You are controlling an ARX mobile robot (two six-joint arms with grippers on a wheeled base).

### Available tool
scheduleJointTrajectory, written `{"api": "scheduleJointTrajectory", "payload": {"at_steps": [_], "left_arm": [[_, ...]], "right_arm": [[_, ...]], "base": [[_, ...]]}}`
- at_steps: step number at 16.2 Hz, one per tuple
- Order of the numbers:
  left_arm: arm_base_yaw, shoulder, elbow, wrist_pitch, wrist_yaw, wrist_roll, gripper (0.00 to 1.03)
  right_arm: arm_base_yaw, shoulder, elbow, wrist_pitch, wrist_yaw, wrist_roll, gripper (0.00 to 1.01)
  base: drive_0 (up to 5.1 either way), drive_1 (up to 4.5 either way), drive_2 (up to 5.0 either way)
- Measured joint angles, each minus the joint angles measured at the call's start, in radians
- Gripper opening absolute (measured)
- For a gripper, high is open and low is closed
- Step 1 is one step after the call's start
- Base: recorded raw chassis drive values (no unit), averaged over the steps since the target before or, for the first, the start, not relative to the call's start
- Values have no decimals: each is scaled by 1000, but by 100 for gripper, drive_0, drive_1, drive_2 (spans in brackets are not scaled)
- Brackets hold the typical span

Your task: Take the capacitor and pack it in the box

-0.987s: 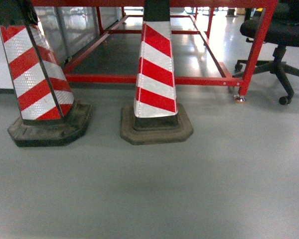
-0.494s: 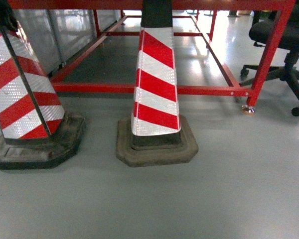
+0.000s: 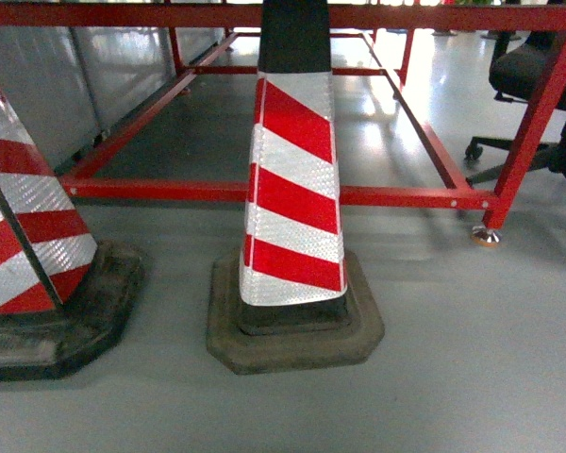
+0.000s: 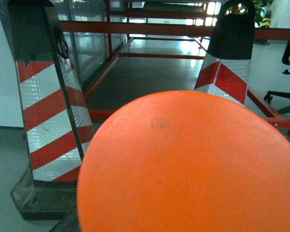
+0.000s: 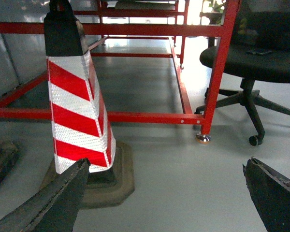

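Capacitor: the orange rounded thing in the left hand. Box: not in any view. No bearing from either hand to the box can be given, nor a long axis, nor which arm is nearer; judged from this, the robot must find it before any reach.

Right hand [image 5: 166, 193]: released, its two dark fingers [image 5: 48, 200] spread wide at the bottom of the right wrist view, nothing between them, low over the grey floor [image 3: 472, 377].

Left hand: holding the capacitor; an orange rounded surface [image 4: 188, 164] fills the left wrist view.

Surroundings: centre traffic cone [image 3: 292, 189], red-and-white striped, on a dark base; second cone [image 3: 28, 236] left; red steel frame [image 3: 264, 192] behind; office chair [image 5: 251, 58] right.
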Motion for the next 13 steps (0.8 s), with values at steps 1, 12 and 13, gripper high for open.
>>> {"api": "scheduleJointTrajectory", "payload": {"at_steps": [1, 12, 13], "left_arm": [[0, 0, 0, -1, 1, 0, 44], [0, 0, 0, -2, 2, 0, 44], [0, 0, 0, -2, 1, 0, 44]], "right_arm": [[0, 0, 0, 0, 1, 0, 98], [0, 0, 0, 1, 0, 0, 98], [0, 0, 0, -2, 0, 0, 98]], "base": [[-11, 368, -390], [-9, 301, -319], [0, 0, 0]]}}
